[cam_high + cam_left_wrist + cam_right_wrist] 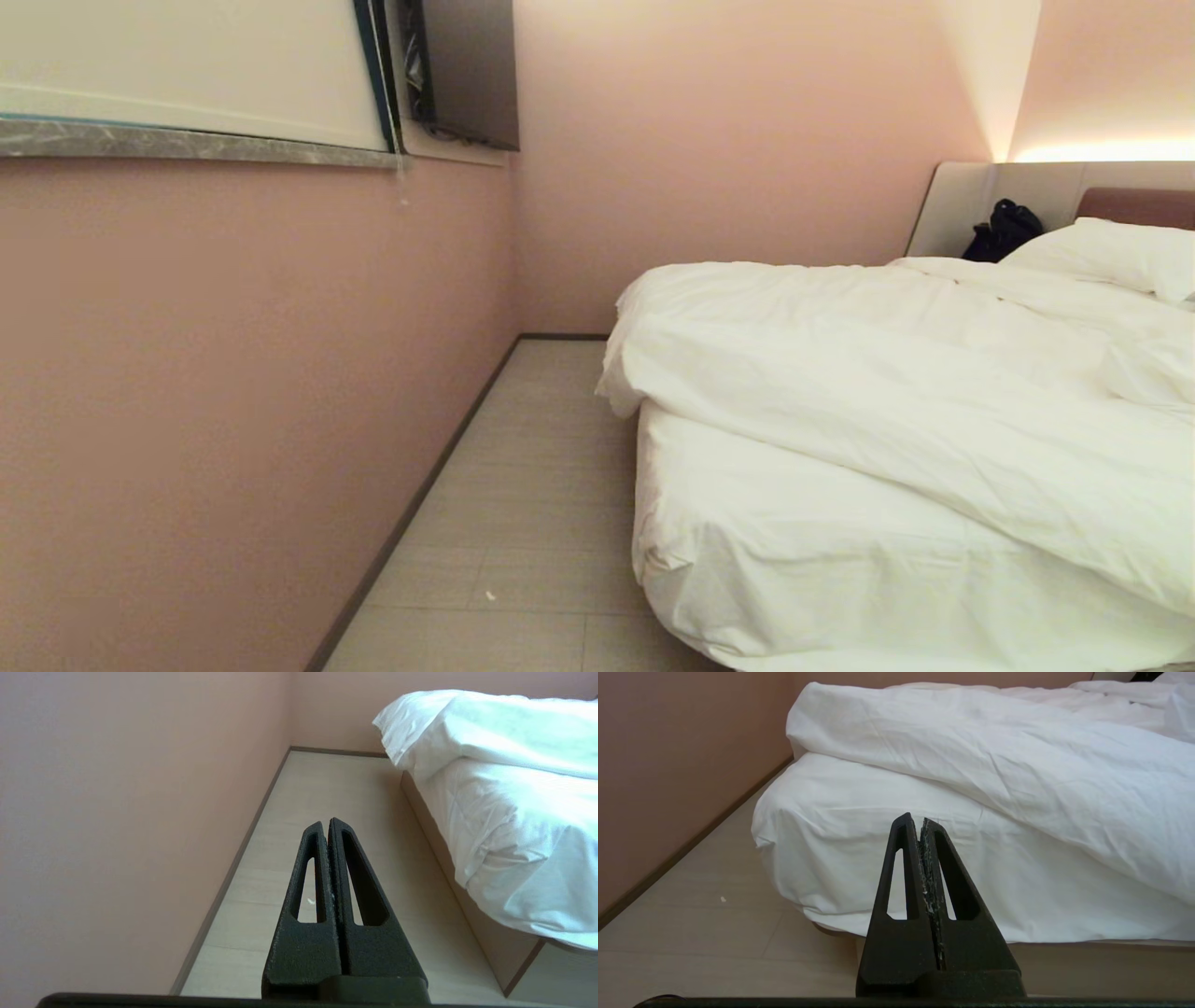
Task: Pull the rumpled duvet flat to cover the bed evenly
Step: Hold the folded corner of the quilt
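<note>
- Presently, the left gripper [328, 823] and right gripper [920, 820] are held with fingers pressed together, empty, short of the bed [896, 858].
- The duvet [887, 373] is bunched diagonally, leaving the foot corner uncovered.
- If the fitted sheet [794, 560] is pinched instead, it may be pulled off.

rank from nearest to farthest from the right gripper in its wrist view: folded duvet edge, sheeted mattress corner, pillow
From the shut right gripper:
1. sheeted mattress corner, just ahead, low, toward the wall.
2. folded duvet edge, above it on the bed.
3. pillow, far end, at the head.
</note>
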Available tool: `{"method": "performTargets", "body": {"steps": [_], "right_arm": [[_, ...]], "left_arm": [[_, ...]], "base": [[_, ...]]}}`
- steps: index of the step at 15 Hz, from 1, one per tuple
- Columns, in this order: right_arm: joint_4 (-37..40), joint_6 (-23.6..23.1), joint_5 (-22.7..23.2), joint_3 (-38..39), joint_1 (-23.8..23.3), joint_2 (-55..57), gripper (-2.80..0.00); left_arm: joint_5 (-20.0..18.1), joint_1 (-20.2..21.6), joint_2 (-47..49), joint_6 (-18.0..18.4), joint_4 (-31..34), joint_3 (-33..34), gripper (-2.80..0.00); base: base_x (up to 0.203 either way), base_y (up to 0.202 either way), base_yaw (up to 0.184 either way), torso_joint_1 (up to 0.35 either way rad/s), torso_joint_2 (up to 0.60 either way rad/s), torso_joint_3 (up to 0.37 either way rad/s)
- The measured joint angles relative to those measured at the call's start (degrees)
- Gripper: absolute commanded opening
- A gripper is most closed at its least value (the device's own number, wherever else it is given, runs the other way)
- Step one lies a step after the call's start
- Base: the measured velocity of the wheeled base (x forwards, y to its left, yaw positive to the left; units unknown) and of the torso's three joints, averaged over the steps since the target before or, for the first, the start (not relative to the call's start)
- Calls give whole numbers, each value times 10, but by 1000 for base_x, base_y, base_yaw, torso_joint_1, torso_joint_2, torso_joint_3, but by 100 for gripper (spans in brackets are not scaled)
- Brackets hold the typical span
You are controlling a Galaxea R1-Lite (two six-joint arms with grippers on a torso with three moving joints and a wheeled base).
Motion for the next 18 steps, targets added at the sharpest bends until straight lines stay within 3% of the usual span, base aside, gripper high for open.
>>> {"method": "performTargets", "body": {"steps": [6, 13, 18], "right_arm": [[-1, 0, 0, 0, 0, 0, -280], [0, 0, 0, 0, 0, 0, -280], [0, 0, 0, 0, 0, 0, -280]], "left_arm": [[0, 0, 0, 0, 0, 0, -280], [0, 0, 0, -1, 1, 0, -280], [0, 0, 0, -1, 1, 0, -280]], "base": [[16, 0, 0, -2, 0, 2], [184, 0, -1, 5, 1, 4], [0, 0, 0, 0, 0, 0]]}}
